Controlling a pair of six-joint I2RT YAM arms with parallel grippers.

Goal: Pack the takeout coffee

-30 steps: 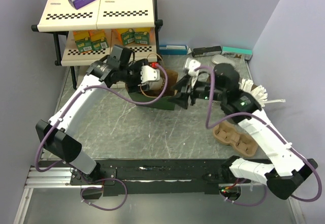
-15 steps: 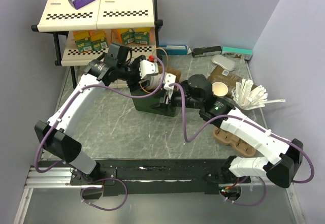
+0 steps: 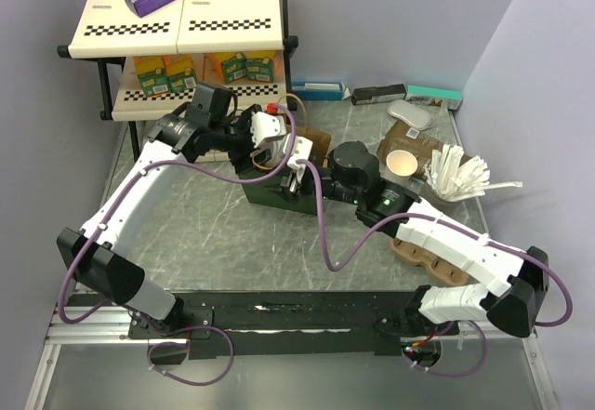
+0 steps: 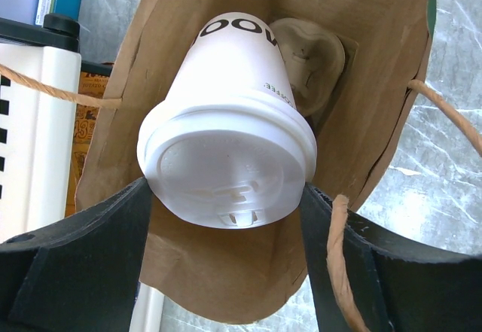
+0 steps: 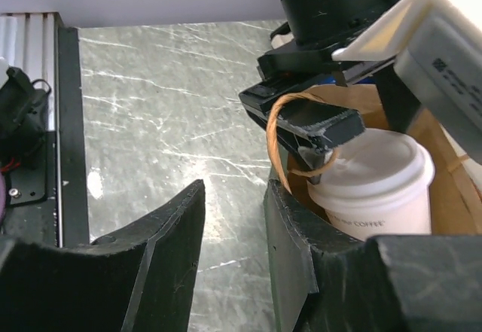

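Squarely over the mouth of the brown paper bag [image 4: 226, 294], the left tool [image 4: 226, 196] held the lidded white coffee cup [image 4: 226, 159], both fingers pressed against the lid's rim and the cup's body tilted down into the bag. The right tool [image 5: 235, 196] stood just beside the bag's outer wall, fingers partly apart with the wall's green edge between them, clear of the cup.

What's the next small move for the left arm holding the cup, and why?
Probably lower the left gripper a little further. It grips the lidded coffee cup by the lid at the mouth of the paper bag, and the pulp tray shows beyond its base inside.
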